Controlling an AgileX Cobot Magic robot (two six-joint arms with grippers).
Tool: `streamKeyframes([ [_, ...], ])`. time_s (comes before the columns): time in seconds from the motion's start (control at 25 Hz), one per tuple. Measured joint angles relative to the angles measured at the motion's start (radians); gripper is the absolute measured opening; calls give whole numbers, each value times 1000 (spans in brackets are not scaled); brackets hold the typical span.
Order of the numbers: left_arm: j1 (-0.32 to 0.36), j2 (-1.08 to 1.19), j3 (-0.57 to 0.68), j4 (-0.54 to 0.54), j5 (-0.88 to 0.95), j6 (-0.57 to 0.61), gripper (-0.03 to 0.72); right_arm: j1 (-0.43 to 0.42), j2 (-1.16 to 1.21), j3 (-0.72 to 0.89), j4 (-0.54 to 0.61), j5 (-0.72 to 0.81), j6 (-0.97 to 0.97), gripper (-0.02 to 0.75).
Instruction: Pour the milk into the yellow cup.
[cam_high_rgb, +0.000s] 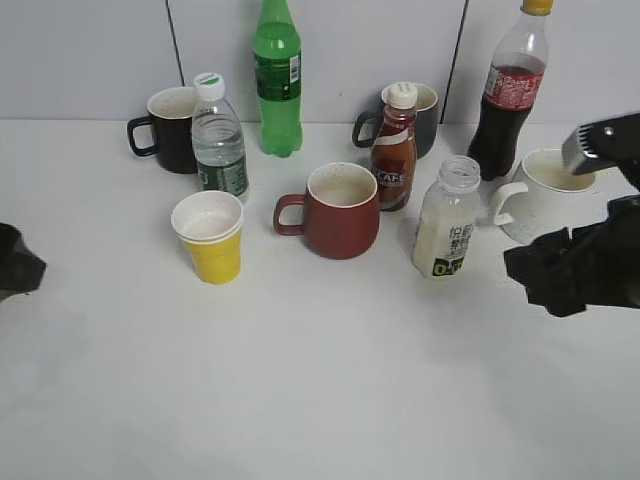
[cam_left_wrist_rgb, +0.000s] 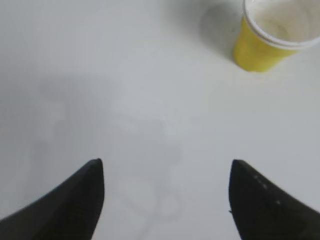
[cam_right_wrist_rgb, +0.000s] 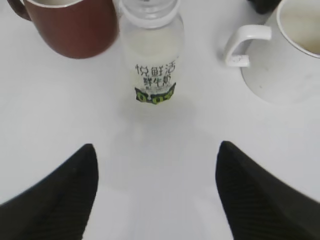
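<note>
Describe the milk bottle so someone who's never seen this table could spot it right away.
On the white table, find the dark red mug in the middle. The milk bottle stands just right of it, before the white mug. It alone is uncapped, clear plastic holding creamy white liquid, with a white label and green-black band.

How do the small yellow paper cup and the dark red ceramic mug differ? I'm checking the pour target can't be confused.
The small yellow paper cup has no handle; the dark red ceramic mug has one, on its left in the exterior view. The cup tapers toward its base and is smaller; the mug is wider and rounder. The cup's rim and inside are white; the mug's inside is pale beige. Both stand upright and open-topped on the white table.
</note>
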Motion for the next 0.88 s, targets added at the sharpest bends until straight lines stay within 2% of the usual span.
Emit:
streamKeyframes([
  [0.04,-19,-68,-21,-3,123,0,587,29,-39,0,8,50,0,538],
  [0.12,-29,-131,-39,-10,226,0,587,72,-111,-3,60,165,-35,512],
  [0.2,-32,-268,-69,-43,402,0,586,94,-189,-15,180,264,-158,486],
  [0.24,-32,-268,-69,-43,402,0,586,98,-221,-26,266,321,-229,475],
  [0.32,-32,-454,-74,-85,549,4,585,100,-292,-53,434,433,-410,459],
  [0.44,-32,-576,-75,-109,642,45,585,100,-390,-79,586,615,-539,450],
  [0.48,-32,-652,-75,-121,689,93,585,100,-428,-81,609,664,-553,449],
  [0.52,-32,-652,-75,-121,689,93,585,100,-476,-81,628,729,-562,449],
  [0.56,-32,-781,-70,-150,740,152,585,101,-512,-81,626,795,-568,449],
  [0.72,-32,-976,-47,-174,756,192,578,101,-682,-82,609,990,-583,449],
  [0.76,-32,-976,-47,-174,756,192,578,101,-733,-82,601,1012,-592,449],
  [0.88,-32,-1169,4,-199,766,248,552,101,-875,-65,580,1031,-627,449],
])
